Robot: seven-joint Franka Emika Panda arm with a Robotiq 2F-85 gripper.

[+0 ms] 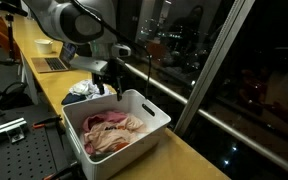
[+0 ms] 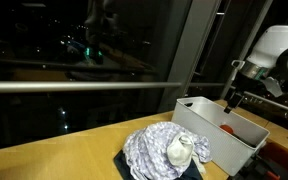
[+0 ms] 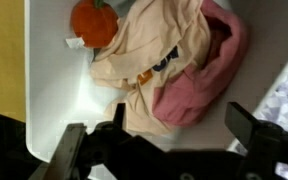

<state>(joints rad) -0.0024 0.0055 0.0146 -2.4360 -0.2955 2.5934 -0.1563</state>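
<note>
Hovering over the white bin [image 1: 134, 150] on the wooden counter [image 1: 189, 150], with the fingers [image 3: 249, 125] spread wide apart and holding nothing. Seen directly below in the wrist view: a peach cloth [image 3: 149, 50] crumpled in the middle of the bin, touching a pink cloth [image 3: 209, 70] beside it, and an orange round thing [image 3: 94, 22] near one corner, just beside the peach cloth. Not touching any of them, as far as can be told. Also visible in an exterior view: a patterned cloth heap [image 2: 164, 150] on the counter, just beside the bin and outside it. Judged as the step of standing empty above the filled bin. For a next move, needing a straight rise clear of the bin walls or, for a new grasp, a descent onto a raised fold of cloth, away from the rim
</note>
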